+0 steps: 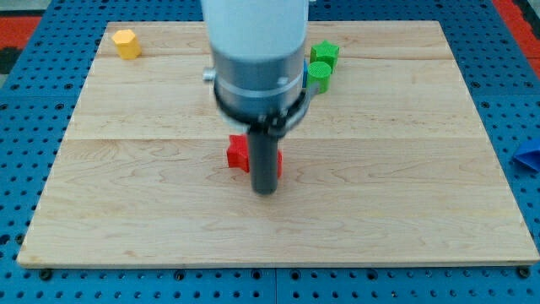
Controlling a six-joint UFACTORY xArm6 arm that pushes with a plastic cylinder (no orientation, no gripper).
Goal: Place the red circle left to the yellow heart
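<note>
A red star lies near the middle of the wooden board point(405, 169); the rod hides most of another red block beside it, so I cannot make out its shape. My tip point(265, 192) rests on the board just below and right of the red star, touching or nearly touching it. A yellow block point(126, 43), shaped more like a hexagon than a heart, sits at the view's top left corner of the board. No red circle and no yellow heart shows clearly; the arm's white and grey body point(257, 51) covers the board's top middle.
Two green blocks sit together at the view's top, right of the arm: a star-like one point(324, 54) above a round one point(320, 75). A blue object point(530, 155) lies off the board at the view's right edge. Blue pegboard surrounds the board.
</note>
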